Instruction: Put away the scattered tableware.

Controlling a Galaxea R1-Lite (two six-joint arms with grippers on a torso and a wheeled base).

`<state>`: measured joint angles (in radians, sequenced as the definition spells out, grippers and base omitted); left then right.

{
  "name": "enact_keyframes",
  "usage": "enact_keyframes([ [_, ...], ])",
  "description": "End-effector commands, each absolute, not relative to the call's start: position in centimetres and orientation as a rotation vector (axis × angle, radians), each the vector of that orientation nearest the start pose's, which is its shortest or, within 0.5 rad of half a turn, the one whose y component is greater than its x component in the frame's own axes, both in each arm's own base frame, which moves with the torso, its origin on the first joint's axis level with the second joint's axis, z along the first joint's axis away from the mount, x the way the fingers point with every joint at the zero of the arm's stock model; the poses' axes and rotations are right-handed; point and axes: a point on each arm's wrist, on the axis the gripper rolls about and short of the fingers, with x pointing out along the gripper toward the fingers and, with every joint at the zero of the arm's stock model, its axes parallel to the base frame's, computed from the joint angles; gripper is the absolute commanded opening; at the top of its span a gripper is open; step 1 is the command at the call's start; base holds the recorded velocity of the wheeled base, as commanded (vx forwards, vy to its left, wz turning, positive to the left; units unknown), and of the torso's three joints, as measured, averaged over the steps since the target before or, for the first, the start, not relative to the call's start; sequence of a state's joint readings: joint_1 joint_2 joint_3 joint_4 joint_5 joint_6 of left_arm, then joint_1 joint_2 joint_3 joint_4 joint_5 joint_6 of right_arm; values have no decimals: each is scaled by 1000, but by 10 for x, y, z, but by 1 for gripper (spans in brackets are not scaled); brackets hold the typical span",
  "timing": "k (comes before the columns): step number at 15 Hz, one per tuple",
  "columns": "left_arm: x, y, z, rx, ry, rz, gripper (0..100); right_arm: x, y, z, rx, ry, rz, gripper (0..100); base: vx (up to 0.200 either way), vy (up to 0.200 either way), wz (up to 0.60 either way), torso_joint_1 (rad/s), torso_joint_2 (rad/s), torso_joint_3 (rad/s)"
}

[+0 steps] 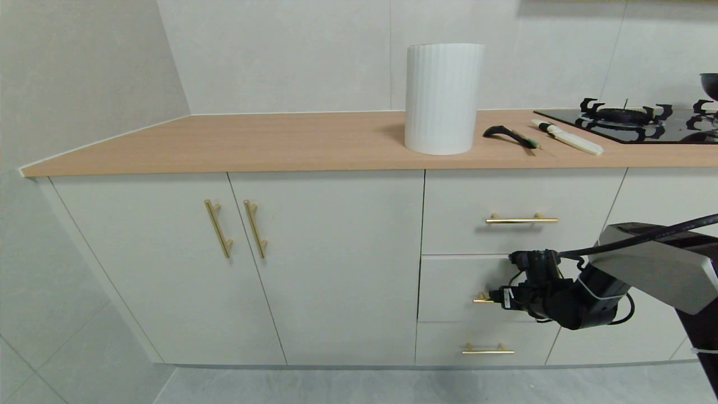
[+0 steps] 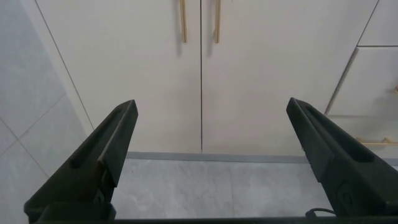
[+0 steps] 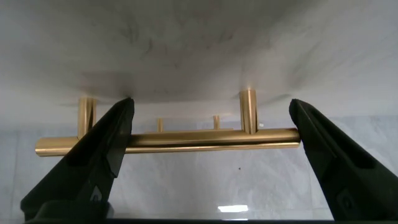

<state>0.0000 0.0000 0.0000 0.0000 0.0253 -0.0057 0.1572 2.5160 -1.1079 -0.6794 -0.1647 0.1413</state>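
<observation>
On the wooden countertop (image 1: 252, 143) lie a black spoon with a green handle (image 1: 509, 135) and a white knife (image 1: 567, 137), just right of a tall white ribbed holder (image 1: 443, 98). My right gripper (image 1: 492, 296) is down at the middle drawer (image 1: 454, 286). In the right wrist view this gripper (image 3: 209, 106) is open, and the drawer's gold handle (image 3: 168, 140) runs across between its fingers without being clamped. My left gripper (image 2: 211, 104) hangs open and holds nothing, low in front of the double cabinet doors (image 2: 261, 74).
A black gas hob (image 1: 634, 120) takes up the counter's right end. Above the middle drawer is a top drawer (image 1: 521, 220) and below it a bottom drawer (image 1: 487, 351), each with a gold handle. The cabinet doors (image 1: 235, 227) are closed. Grey tiled floor (image 2: 211, 186) lies below.
</observation>
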Motion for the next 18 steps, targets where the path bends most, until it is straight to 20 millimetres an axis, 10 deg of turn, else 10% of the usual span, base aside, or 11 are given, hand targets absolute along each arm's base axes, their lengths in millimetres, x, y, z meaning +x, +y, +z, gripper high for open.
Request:
enact_keyframes([
  [1,-23,1,75,-6,0,26,100,418,63,-54,16,720,-56,100,0,0,0,0,0,0],
  [13,-23,1,75,-6,0,26,100,389,59,-25,11,747,-46,100,0,0,0,0,0,0],
  [18,-23,1,75,-6,0,26,100,349,55,41,-19,835,35,100,0,0,0,0,0,0],
])
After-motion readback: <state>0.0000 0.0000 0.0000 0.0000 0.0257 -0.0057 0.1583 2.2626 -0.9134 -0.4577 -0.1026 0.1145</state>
